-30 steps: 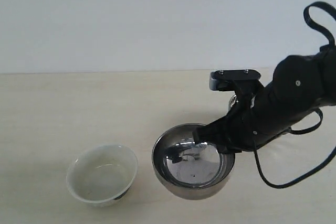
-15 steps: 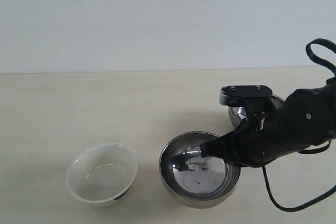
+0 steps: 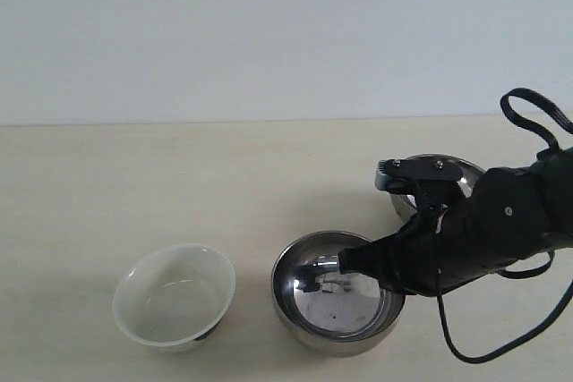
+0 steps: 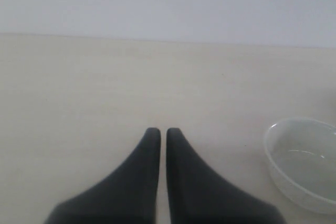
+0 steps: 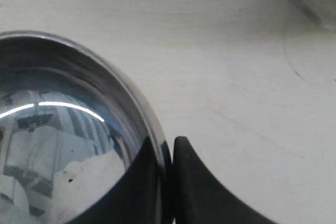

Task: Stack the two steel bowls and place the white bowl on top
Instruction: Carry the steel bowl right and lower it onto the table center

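- At right on the table [image 3: 134, 185], my right gripper [image 5: 167, 145] pinches a steel bowl [image 3: 313, 303] by its rim
- my left gripper [image 4: 163, 132] has jaws pressed together, near the white bowl [image 4: 302, 163]

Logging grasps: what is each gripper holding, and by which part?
Right gripper pinches the front steel bowl by its rim, one finger inside; left gripper holds nothing.

Right hand [image 5: 167, 145] pinched shut, arm angled low; left hand [image 4: 163, 132] closed.
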### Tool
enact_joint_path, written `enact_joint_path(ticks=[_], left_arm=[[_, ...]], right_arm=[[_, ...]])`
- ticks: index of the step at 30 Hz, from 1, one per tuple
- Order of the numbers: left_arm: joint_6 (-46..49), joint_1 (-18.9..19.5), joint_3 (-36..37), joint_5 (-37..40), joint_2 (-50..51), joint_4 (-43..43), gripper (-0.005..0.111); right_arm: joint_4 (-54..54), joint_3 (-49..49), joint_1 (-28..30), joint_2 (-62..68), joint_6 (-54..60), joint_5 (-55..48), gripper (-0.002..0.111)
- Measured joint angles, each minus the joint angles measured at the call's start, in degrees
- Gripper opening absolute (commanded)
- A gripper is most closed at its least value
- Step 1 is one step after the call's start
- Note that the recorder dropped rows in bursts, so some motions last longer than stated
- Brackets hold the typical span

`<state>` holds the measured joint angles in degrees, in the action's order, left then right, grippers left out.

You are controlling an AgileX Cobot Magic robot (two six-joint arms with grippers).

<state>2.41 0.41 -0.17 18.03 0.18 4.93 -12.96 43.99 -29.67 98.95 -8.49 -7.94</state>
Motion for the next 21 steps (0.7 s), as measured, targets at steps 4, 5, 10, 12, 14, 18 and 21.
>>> enact_joint_path(ticks=[4, 5, 10, 12, 14, 18, 21], left_arm=[[0.0, 0.0, 0.0, 0.0, 0.0, 0.0, 0.004], [0.0, 0.0, 0.0, 0.0, 0.0, 0.0, 0.004], [0.0, 0.0, 0.0, 0.0, 0.0, 0.0, 0.004], [0.0, 0.0, 0.0, 0.0, 0.0, 0.0, 0.004], [0.0, 0.0, 0.0, 0.0, 0.0, 0.0, 0.004], [0.0, 0.0, 0.0, 0.0, 0.0, 0.0, 0.004], [0.0, 0.0, 0.0, 0.0, 0.0, 0.0, 0.004]], right_arm=[[0.0, 0.0, 0.0, 0.26, -0.68, 1.14, 0.0], [0.0, 0.0, 0.0, 0.26, -0.81, 1.3, 0.0], [0.0, 0.0, -2.03, 0.26, -0.95, 2.39, 0.0], [0.0, 0.0, -2.99, 0.26, -0.95, 2.93, 0.0], [0.0, 0.0, -3.37, 0.26, -0.95, 3.2, 0.0], [0.0, 0.0, -3.39, 0.26, -0.61, 3.41, 0.0], [0.0, 0.0, -3.39, 0.26, -0.33, 3.41, 0.0]])
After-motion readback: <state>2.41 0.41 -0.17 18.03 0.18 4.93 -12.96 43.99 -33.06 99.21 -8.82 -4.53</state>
